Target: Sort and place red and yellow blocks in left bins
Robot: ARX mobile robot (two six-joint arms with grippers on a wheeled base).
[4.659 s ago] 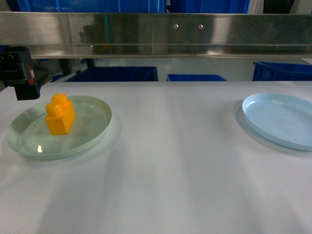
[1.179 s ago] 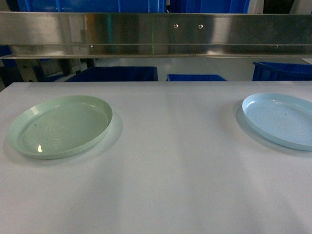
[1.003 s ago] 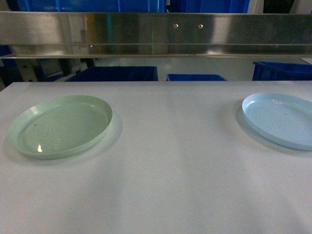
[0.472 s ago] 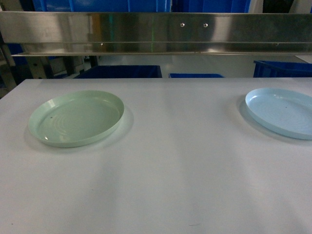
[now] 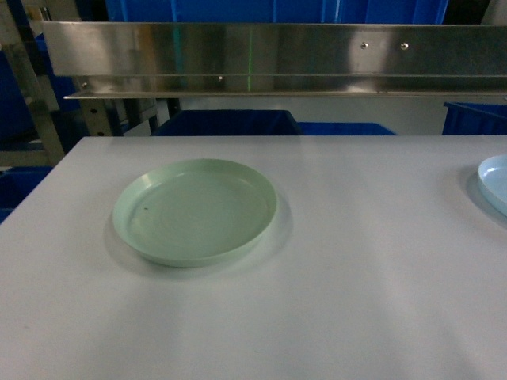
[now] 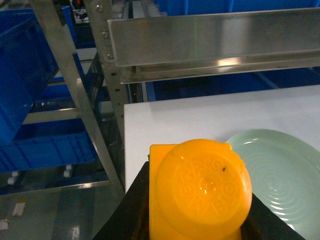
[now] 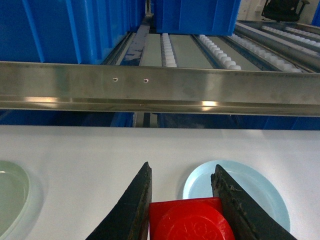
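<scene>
In the left wrist view the orange-yellow block (image 6: 200, 187) fills the space between the black fingers (image 6: 137, 205) of my left gripper (image 6: 200, 192), which is shut on it. It hangs over the table's left end, beside the pale green plate (image 6: 285, 175). Large blue bins (image 6: 22, 85) stand to the left, past the table edge on a steel rack. In the right wrist view my right gripper (image 7: 182, 167) is shut on the red block (image 7: 187, 220), above the near rim of the pale blue plate (image 7: 252, 187). Neither gripper shows in the head view.
The pale green plate (image 5: 194, 210) lies bare on the white table (image 5: 356, 277); the pale blue plate (image 5: 495, 182) shows at the right edge. A steel rail (image 5: 269, 59) runs above the table's back. Slanted steel rack uprights (image 6: 82, 100) stand between table and bins. More blue crates (image 5: 226, 123) sit behind.
The yellow block that stood on the green plate is gone from it. The head view has swung left: both plates have slid right, and the table's left end and the rack now show.
</scene>
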